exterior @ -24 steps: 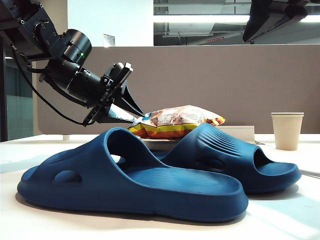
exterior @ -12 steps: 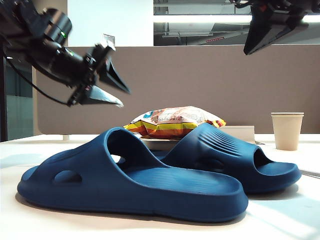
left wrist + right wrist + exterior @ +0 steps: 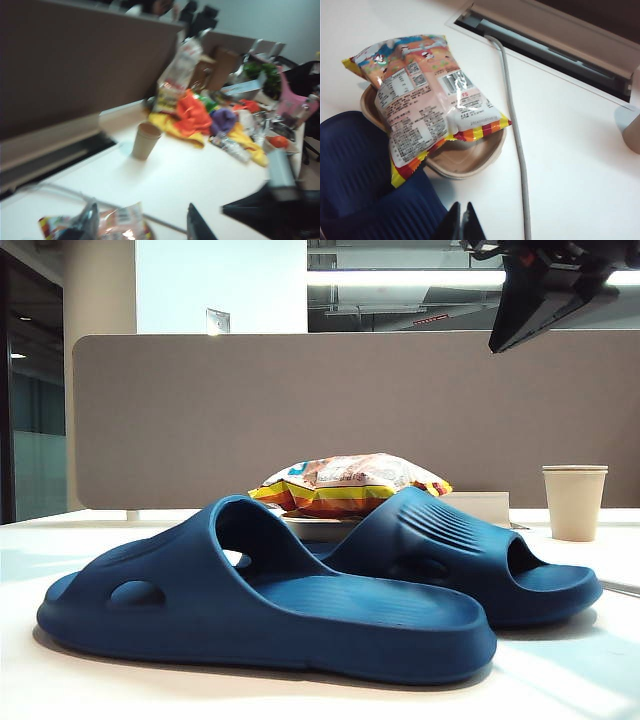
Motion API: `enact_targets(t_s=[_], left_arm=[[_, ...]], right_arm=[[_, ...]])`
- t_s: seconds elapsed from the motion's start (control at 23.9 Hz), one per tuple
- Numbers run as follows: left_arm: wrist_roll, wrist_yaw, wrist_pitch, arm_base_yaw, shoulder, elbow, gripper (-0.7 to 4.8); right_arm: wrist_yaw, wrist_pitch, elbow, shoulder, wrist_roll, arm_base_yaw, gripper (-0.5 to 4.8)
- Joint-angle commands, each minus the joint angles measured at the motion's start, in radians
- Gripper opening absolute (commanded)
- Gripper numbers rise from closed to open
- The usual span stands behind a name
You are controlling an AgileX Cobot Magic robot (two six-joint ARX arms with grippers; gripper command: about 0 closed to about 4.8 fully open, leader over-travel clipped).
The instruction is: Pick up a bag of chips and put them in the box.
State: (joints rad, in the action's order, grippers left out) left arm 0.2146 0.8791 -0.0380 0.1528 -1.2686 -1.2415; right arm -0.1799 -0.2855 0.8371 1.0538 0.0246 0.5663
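Note:
The bag of chips (image 3: 350,483), striped yellow, orange and red, lies flat across the low box (image 3: 478,506) behind two blue slippers. In the right wrist view the bag of chips (image 3: 422,95) covers most of the tan box (image 3: 467,159) and hangs over its rim. My left gripper (image 3: 142,229) is open, high above the bag of chips (image 3: 120,222), and holds nothing; it is out of the exterior view. My right gripper (image 3: 461,222) is shut and empty, over the table beside a slipper. That right gripper (image 3: 535,305) hangs high at the upper right in the exterior view.
Two blue slippers (image 3: 270,600) fill the front of the table. A beige paper cup (image 3: 574,501) stands at the right. A grey cable (image 3: 516,130) runs past the box. A grey partition (image 3: 300,410) closes the back. Coloured clutter (image 3: 200,117) lies on a far desk.
My left gripper opened and let go of the bag, then rose up and left out of the exterior view. The bag settled onto the box. The right gripper barely moved.

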Motion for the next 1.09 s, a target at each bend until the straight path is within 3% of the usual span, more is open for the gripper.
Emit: enact_targets(t_s=[0.04,0.17,0.25,0.67,1.09], left_arm=[[-0.1,0.015,-0.113,0.0,0.108,-0.002,2.24],[-0.226,0.015,-0.314,0.0,0.219,0.016,2.24],[-0.248,0.013,-0.353,0.0,0.27,0.049,2.23],[-0.221,-0.036,-0.358,0.0,0.582,0.311,2.14],[-0.172,-0.246,-0.373,0.0,0.974,0.513,1.73]], right_arm=[[0.002,-0.011,0.002,-0.002,0.002,0.002,0.18],[0.023,-0.034,0.002,-0.002,-0.006,0.002,0.18],[0.051,-0.044,0.002,-0.002,-0.006,0.002,0.17],[0.158,-0.078,0.002,-0.003,-0.024,0.003,0.17],[0.28,-0.088,0.002,-0.034,-0.025,0.003,0.18]])
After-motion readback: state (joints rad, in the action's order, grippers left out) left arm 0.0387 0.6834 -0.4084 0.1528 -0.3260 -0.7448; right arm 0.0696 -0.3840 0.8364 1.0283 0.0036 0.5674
